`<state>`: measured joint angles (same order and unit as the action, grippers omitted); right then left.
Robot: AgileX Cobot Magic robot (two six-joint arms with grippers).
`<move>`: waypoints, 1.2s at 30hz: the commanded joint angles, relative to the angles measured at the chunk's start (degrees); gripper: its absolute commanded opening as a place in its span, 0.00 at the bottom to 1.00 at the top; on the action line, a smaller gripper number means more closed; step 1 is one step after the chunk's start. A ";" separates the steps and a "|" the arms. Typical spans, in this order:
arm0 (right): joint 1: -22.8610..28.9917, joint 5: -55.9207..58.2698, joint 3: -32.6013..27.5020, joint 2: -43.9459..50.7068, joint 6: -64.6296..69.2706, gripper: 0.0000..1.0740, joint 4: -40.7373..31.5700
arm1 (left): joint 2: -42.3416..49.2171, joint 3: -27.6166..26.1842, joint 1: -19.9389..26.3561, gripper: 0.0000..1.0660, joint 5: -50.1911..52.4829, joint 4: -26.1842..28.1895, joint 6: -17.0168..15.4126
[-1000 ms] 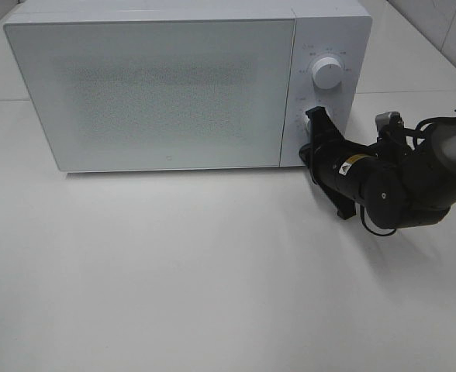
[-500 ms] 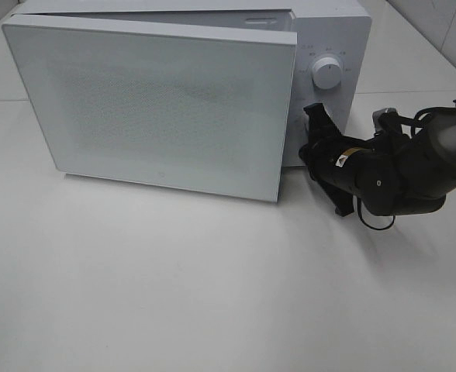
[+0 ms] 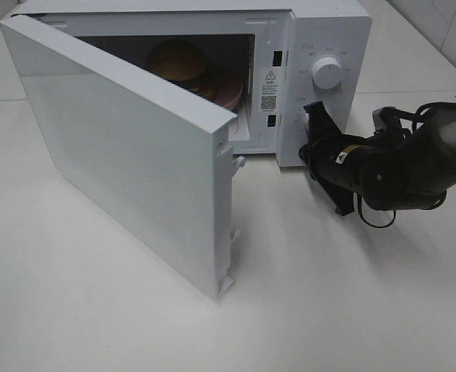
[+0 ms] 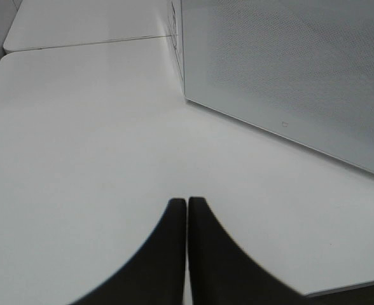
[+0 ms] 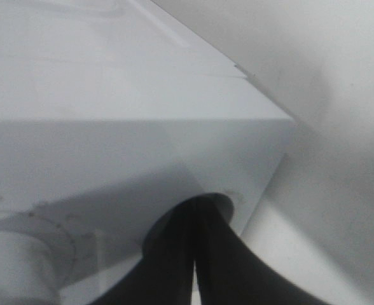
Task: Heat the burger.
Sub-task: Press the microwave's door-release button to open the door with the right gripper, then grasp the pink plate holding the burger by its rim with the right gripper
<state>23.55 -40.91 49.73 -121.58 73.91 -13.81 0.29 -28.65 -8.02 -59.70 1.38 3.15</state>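
Observation:
The burger (image 3: 177, 60) sits inside the white microwave (image 3: 329, 31) on a pink plate (image 3: 226, 91), its golden bun showing above the door's edge. The microwave door (image 3: 135, 147) stands swung wide toward the front left. My right gripper (image 3: 305, 128) is shut, its tips (image 5: 196, 204) pressed against the round lower button (image 5: 233, 201) on the control panel. My left gripper (image 4: 187, 206) is shut and empty, hovering high over the table beside the door (image 4: 289, 63); the exterior view does not show it.
A round dial (image 3: 326, 72) sits above the button on the control panel. The open door juts across the table's left middle. Bare white table (image 3: 344, 310) lies in front and to the right. A seam between tabletops (image 4: 85, 44) runs behind the microwave.
The microwave door was shut a second ago, then sprang ajar and has swung wide open, revealing the burger. My right gripper has stayed at the button.

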 commanded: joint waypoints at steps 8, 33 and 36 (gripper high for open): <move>-0.29 6.02 3.44 7.10 -10.26 0.02 1.83 | 0.34 0.17 -0.23 0.00 0.63 0.40 0.17; -0.29 -0.06 -12.49 16.67 -40.97 0.07 11.06 | 0.34 0.17 -0.23 0.00 0.63 0.40 0.17; -0.29 -0.57 -12.49 16.67 -46.70 0.08 15.58 | 0.34 0.17 -0.23 0.00 0.63 0.40 0.17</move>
<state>23.49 -40.39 37.30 -105.88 32.95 -3.04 0.29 -28.65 -8.02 -59.70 1.38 3.15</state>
